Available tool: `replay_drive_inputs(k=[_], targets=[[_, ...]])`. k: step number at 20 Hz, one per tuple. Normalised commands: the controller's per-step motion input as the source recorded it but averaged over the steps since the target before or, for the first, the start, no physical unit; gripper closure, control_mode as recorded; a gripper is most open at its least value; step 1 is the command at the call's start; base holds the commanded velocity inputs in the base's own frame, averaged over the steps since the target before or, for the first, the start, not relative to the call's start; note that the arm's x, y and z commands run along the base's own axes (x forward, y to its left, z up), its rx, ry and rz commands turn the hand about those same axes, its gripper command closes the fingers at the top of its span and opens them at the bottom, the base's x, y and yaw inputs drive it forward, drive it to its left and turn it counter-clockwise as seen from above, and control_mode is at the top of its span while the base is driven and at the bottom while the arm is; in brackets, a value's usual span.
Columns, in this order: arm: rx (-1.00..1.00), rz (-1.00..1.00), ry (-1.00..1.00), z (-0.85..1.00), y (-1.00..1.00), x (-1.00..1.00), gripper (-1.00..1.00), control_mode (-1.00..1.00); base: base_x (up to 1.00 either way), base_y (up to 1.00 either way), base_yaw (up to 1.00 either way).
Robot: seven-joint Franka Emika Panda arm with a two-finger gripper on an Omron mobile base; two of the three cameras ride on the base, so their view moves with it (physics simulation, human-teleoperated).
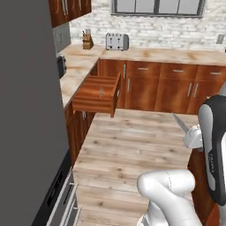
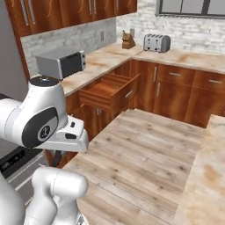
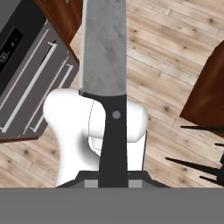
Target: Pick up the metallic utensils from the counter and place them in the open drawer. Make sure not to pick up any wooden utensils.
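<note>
The open drawer (image 1: 96, 93) stands pulled out of the reddish-brown cabinets. In the left base view it lies ahead of the gripper (image 3: 113, 179) and to its left, well apart from it. The inside of the drawer shows a wooden bottom with thin ridges that run from front to back. Whether anything lies between them, I cannot tell at this size. Its flat front carries a silver bar handle.

The gripper is closed on a kitchen knife (image 3: 105, 52), one of the metallic utensils. The jaws clamp the dark handle near its lower end. The wide grey blade points straight away from the hand, over the light wooden floor (image 3: 166, 48). In the left base view the blade rises from the hand as a thin grey sliver that points up and to the left, towards the drawer.

The arm (image 1: 212, 145) stands at the right edge of the left base view, with its forearm nearly upright and the hand at about mid height. In the right base view its large wrist joint bulges at the left.

In the hand view a grey oven front (image 3: 26, 78) lies to the left of the blade. The beige counter (image 2: 206, 176) is on the arm's right side.
</note>
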Motion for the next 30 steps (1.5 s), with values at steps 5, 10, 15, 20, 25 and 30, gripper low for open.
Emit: replay_drive_inputs(k=[5, 10, 15, 20, 25, 30], targets=[[0.0, 0.0, 0.0, 0.0, 0.0, 0.0, 1.0, 1.0, 1.0, 0.03, 0.19], [0.0, 0.0, 0.0, 0.0, 0.0, 0.0, 1.0, 1.0, 1.0, 0.02, 0.17], [0.0, 0.0, 0.0, 0.0, 0.0, 0.0, 1.0, 1.0, 1.0, 0.21, 0.11], [0.0, 0.0, 0.0, 0.0, 0.0, 0.0, 1.0, 1.0, 1.0, 0.35, 0.09], [0.0, 0.0, 0.0, 0.0, 0.0, 0.0, 1.0, 1.0, 1.0, 0.32, 0.04], [0.0, 0.0, 0.0, 0.0, 0.0, 0.0, 1.0, 1.0, 0.78, 0.15, 0.0]])
